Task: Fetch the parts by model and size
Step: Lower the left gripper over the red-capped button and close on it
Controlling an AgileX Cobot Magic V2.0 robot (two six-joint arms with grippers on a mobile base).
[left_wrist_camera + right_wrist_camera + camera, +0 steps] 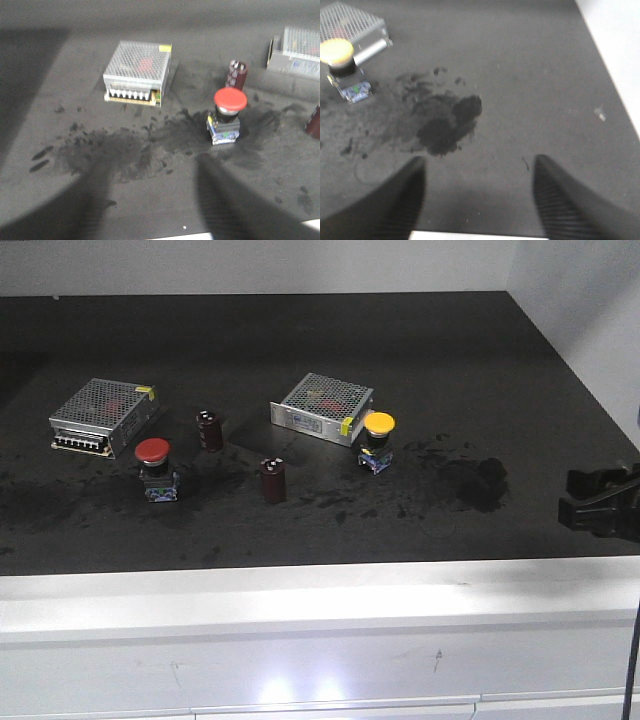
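Collar grips look safest on the red-capped switch (227,117) and yellow-capped switch (342,70), light, rigid, top-heavy parts, while left fingers (82,210) and right fingers (565,200) gape empty.

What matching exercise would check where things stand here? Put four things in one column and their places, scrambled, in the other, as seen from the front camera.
Things
1. red-capped switch
2. yellow-capped switch
3. left metal box
4. front capacitor

Places
A. just in front of the right metal box
B. leftmost of all
C. roughly midway between the two switches
D. just in front of the left metal box, toward its right end

Pairs: 1-D, 2-A, 3-B, 4-C
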